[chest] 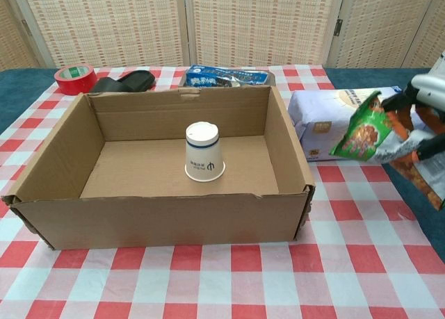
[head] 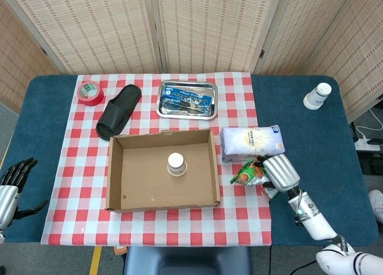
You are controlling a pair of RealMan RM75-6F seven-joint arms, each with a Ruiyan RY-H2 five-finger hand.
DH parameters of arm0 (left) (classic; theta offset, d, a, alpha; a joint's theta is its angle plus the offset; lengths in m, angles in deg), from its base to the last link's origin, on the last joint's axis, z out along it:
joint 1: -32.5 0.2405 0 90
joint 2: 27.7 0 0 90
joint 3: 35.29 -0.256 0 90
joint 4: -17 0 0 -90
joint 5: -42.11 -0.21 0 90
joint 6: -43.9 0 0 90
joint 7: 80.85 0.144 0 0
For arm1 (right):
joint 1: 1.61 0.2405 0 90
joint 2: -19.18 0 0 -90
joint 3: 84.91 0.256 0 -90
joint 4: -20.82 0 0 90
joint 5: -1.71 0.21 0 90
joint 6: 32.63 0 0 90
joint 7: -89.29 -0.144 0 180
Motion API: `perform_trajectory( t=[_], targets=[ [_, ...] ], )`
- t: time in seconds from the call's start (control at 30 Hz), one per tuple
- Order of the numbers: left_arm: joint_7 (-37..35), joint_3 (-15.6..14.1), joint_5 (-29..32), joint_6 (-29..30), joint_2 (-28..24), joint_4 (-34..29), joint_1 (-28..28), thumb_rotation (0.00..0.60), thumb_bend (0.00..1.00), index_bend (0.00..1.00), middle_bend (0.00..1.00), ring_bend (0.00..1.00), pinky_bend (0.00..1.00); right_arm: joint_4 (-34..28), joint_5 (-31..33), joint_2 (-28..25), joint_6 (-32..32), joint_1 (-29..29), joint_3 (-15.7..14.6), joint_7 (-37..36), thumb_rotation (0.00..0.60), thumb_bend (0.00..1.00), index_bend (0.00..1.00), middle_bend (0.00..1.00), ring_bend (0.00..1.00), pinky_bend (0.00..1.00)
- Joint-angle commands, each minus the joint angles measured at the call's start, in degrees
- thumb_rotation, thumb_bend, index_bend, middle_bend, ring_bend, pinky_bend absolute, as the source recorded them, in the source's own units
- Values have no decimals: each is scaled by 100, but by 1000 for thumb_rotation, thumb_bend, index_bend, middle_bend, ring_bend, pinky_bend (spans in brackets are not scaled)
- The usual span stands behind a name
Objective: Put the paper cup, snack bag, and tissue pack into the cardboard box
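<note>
Cardboard box, near middle of the table: open top, stiff walls. Holds the paper cup, upside down on the box floor, already placed.

Snack bag, off the table, lifted near the table's right edge, just right of the box. Green crinkled foil, tilted. Judged light, soft and slippery; it sags where unsupported, so a hold across the middle or a firm pinch on the seam suits best. The right hand grips it, fingers wrapped round the bag's right part.

Tissue pack, lying flat behind the bag, right of the box's far corner. Plastic-wrapped, soft, bulky; judged light and squashable. Take it across its short width, from above.

Left hand, by the table's near left corner: holds nothing, fingers spread.

Further back: metal tray with a blue packet in it, black slipper, red tape roll toward the far left corner, second cup toward the far right corner.
</note>
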Motion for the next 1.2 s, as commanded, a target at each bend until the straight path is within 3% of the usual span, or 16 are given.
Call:
perform_trajectory(
  t=[0.03, 0.17, 0.27, 0.37, 0.43, 0.57, 0.9, 0.93, 1.03, 1.1, 1.13, 1.17, 1.2],
  targets=[
    [24, -6, -3, -10, -9, -24, -3, 600, 182, 0, 0, 0, 82, -1136, 5, -739, -326, 108, 501, 790, 600, 351, 867, 567, 594, 795],
    [44, -20, -24, -3, -20, -44, 2, 600, 182, 0, 0, 0, 82, -2043, 168, -1195, -214, 365, 959, 1408, 600, 351, 867, 568, 594, 795],
    [41, -22, -26, -3, -21, -44, 3, 600, 182, 0, 0, 0, 82, -2194, 231, -1262, -155, 422, 1038, 1514, 600, 350, 867, 568, 594, 795],
    [35, -17, -26, 2, -25, -50, 1, 600, 181, 0, 0, 0, 82, -2577, 453, -1347, 73, 697, 1335, 1862, 600, 350, 867, 568, 595, 795],
    [9, -7, -8, 5, -29, -42, 3, 600, 182, 0, 0, 0, 82, -2706, 754, -1095, 504, 1148, 1590, 2025, 600, 350, 867, 568, 595, 795],
    [-25, 5, 15, 14, -35, -29, 11, 600, 181, 0, 0, 0, 82, -2622, 1215, -564, 886, 1642, 1794, 2100, 600, 350, 867, 568, 595, 795],
    [-117, -15, 27, 0, -83, -7, 33, 600, 182, 0, 0, 0, 82, -2043, 1519, 589, 1072, 2418, 1901, 2267, 600, 349, 867, 569, 596, 795],
    [115, 213, -185, -51, -139, -540, -312, 600, 182, 0, 0, 0, 82, -1993, 1528, 654, 1079, 2460, 1893, 2257, 600, 349, 867, 569, 597, 795],
    [130, 285, 46, -274, -530, -978, -373, 600, 182, 0, 0, 0, 82, -1909, 1535, 757, 1077, 2522, 1874, 2180, 600, 350, 860, 569, 595, 795],
    [161, 483, 271, -623, -808, -1270, -627, 600, 182, 0, 0, 0, 82, -1897, 1581, 747, 1176, 2551, 1836, 2060, 600, 294, 804, 569, 566, 779],
    [160, 605, 443, -849, -956, -1384, -780, 600, 182, 0, 0, 0, 82, -1962, 1618, 634, 1396, 2572, 1773, 1886, 600, 193, 718, 563, 516, 736],
    [245, 281, 309, -775, -835, -1410, -528, 600, 182, 0, 0, 0, 82, -2043, 1678, 493, 1633, 2584, 1715, 1712, 600, 75, 553, 507, 392, 599],
    [327, 195, 131, -506, -673, -1342, -389, 600, 181, 0, 0, 0, 82, -2112, 1773, 337, 1855, 2604, 1671, 1639, 600, 4, 351, 395, 224, 405]
  ],
)
